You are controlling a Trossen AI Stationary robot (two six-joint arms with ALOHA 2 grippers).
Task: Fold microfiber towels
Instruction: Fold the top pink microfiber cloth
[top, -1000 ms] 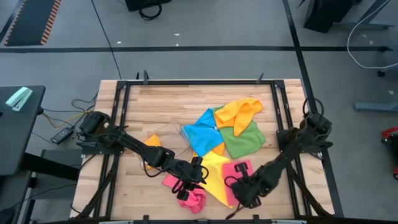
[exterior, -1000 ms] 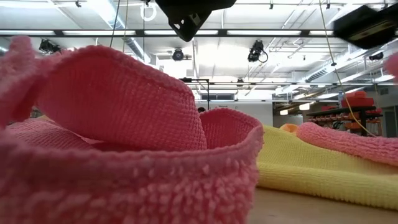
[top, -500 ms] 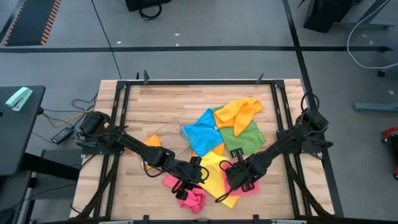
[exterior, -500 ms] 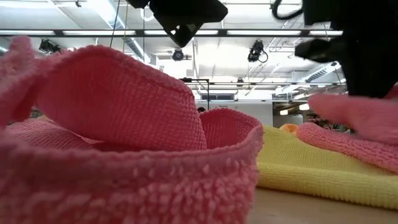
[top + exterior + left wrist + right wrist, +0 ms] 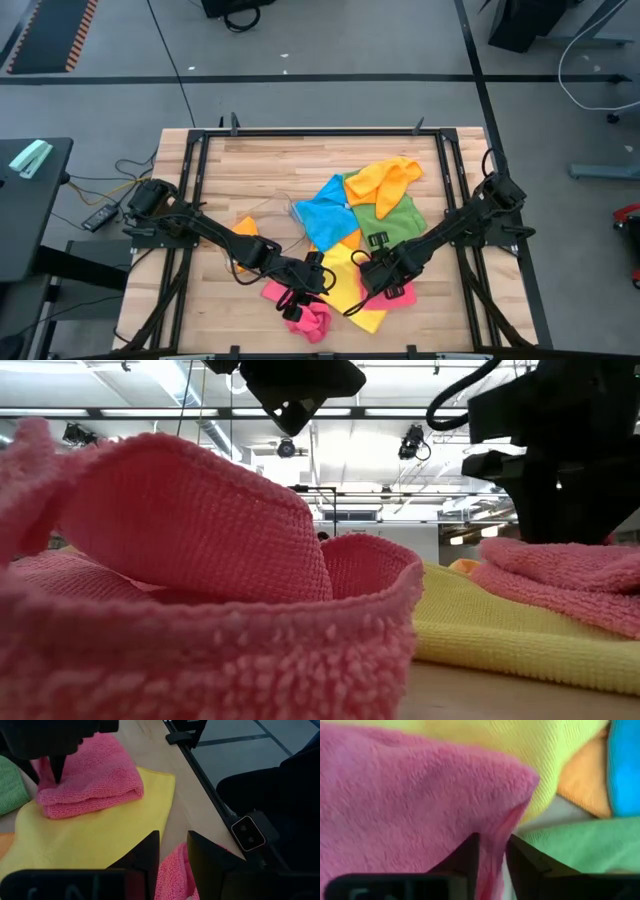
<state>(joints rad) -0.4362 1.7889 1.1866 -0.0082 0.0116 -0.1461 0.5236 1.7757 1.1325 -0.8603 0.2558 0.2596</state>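
A pink microfiber towel [image 5: 400,292] lies doubled over on a spread yellow towel [image 5: 345,285] near the table's front. My right gripper [image 5: 372,275] points down at the pink towel's far-left end; in the right wrist view its fingers [image 5: 470,852] stand apart with the cloth's edge between them. A second pink towel [image 5: 303,315] lies crumpled at the front edge, one side standing up [image 5: 180,510]. My left gripper [image 5: 173,840] hovers over it, its fingers a little apart with nothing gripped. My right gripper comes from above, pointing down at the doubled pink towel's loose edge [image 5: 502,827], which runs between its two fingers. Whether the fingers touch the cloth, I cannot tell. The towel lies flat on the yellow towel [image 5: 100,830], folded edge toward the table's front.
Blue [image 5: 325,210], orange [image 5: 385,180] and green [image 5: 395,225] towels lie heaped at the table's middle, partly over one another. A small orange piece [image 5: 245,228] shows beside the left arm. Bare wood [image 5: 260,170] lies at the far left.
My right gripper has moved toward the table's far and left side and sunk a little, carrying the pink towel's near edge over. That towel, already held up by one edge a second ago, now lies doubled on the yellow one.
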